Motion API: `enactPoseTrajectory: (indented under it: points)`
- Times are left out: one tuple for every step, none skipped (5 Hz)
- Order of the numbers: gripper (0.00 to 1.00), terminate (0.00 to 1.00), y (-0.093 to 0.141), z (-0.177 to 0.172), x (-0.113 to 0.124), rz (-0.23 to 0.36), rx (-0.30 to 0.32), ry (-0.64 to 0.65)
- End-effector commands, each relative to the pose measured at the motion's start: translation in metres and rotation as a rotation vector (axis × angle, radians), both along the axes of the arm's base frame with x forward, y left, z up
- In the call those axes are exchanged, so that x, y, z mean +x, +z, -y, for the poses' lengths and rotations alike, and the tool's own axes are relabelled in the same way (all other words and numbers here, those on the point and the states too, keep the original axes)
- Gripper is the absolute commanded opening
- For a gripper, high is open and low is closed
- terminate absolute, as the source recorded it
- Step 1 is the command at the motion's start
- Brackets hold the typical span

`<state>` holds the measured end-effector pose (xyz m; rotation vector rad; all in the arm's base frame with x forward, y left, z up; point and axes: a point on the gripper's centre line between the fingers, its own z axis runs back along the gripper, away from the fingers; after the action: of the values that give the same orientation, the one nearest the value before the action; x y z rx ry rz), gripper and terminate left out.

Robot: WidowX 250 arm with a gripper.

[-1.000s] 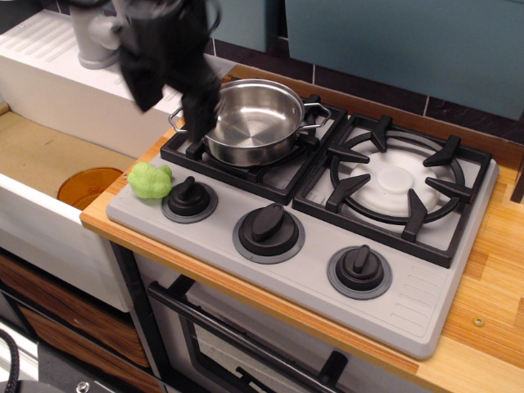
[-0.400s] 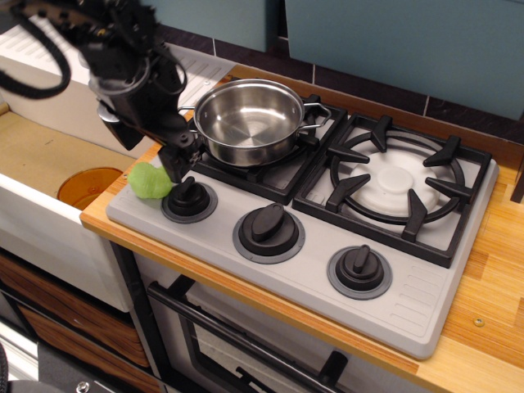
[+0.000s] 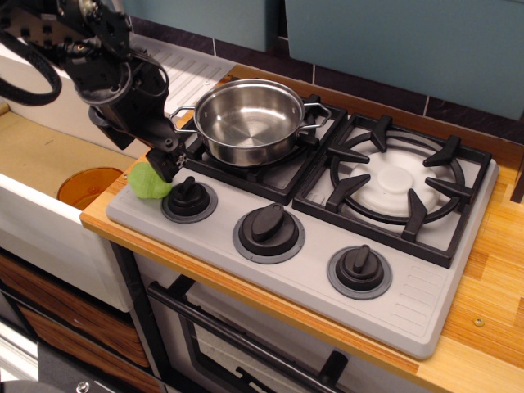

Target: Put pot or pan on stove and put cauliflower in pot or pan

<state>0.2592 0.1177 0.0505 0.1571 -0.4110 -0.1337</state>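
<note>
The shiny steel pan [image 3: 246, 123] stands upright and empty on the left burner of the grey stove [image 3: 426, 303]. The light-green cauliflower [image 3: 146, 183] lies on the stove's front-left corner, beside the leftmost knob [image 3: 188, 198]. My black gripper [image 3: 158, 164] hangs low over the cauliflower's top, left of the pan. One dark finger [image 3: 169, 160] reaches down at the cauliflower's upper right edge and hides part of it. The jaws look open and hold nothing.
The right burner [image 3: 397, 182] has a bare black grate. Two more knobs [image 3: 268, 229] sit along the stove's front. An orange disc [image 3: 86, 187] lies in the sink to the left. The wooden counter [image 3: 491, 270] runs along the right.
My gripper came off the pan's left rim, swung left and down, and now sits just over the cauliflower. The pan and the cauliflower have not moved.
</note>
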Motion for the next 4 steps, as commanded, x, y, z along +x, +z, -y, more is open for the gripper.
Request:
enactPoseTrajectory:
  points:
    - [1.0, 0.0, -0.011, -0.005, 0.014, 0.044, -0.005, 0.013]
    - [1.0, 0.0, -0.021, -0.004, 0.012, 0.041, -0.024, 0.03]
    - [1.0, 0.0, -0.027, -0.004, 0.007, 0.043, -0.041, 0.038]
    - [1.0, 0.0, -0.031, 0.001, 0.003, 0.04, -0.061, 0.052]
